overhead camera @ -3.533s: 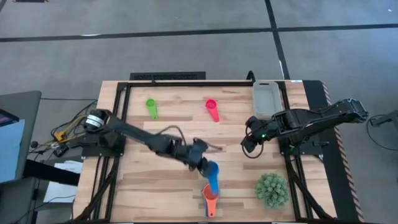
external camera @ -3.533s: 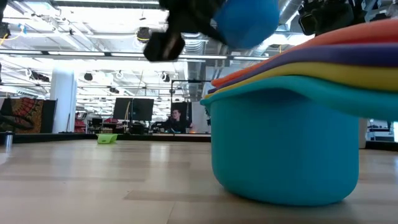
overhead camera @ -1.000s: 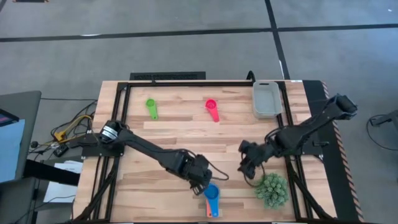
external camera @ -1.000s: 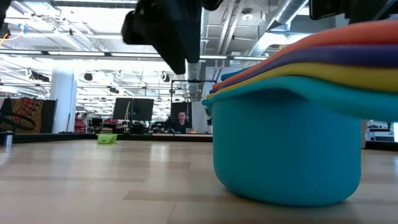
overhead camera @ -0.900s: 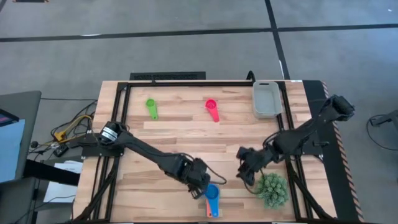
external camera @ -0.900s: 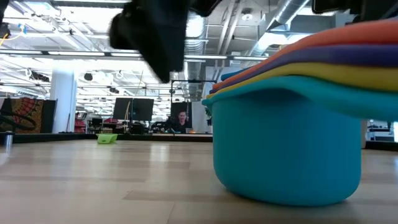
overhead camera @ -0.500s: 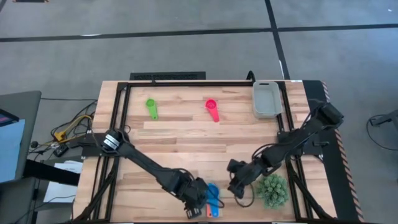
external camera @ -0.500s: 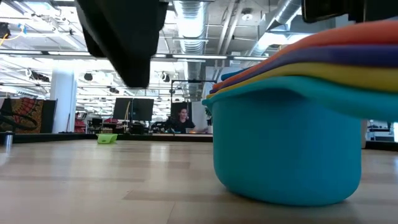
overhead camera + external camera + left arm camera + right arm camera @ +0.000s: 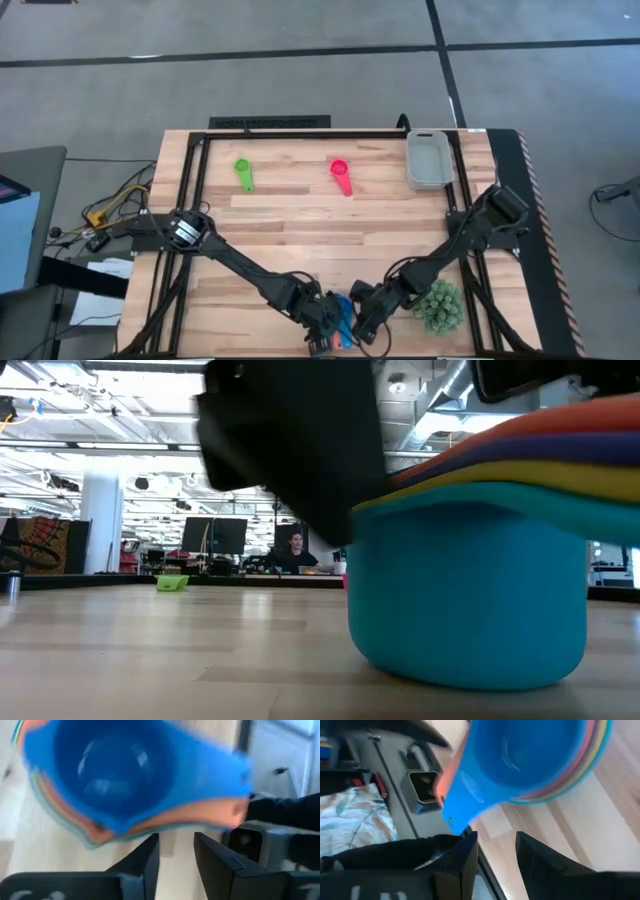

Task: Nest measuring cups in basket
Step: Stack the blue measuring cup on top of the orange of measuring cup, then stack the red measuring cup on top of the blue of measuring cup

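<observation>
Nested cups (image 9: 343,318) at table's six o'clock, left gripper (image 9: 322,328) and right gripper (image 9: 364,318) flanking, both jaws narrowly parted, empty.

The high view looks straight down on the whole tabletop (image 9: 300,215). The low view sits at tabletop height, almost against the stacked measuring cups (image 9: 470,600), facing the room behind. Both wrist views look closely down into that same stack (image 9: 130,785) (image 9: 530,760), which all four views share.
</observation>
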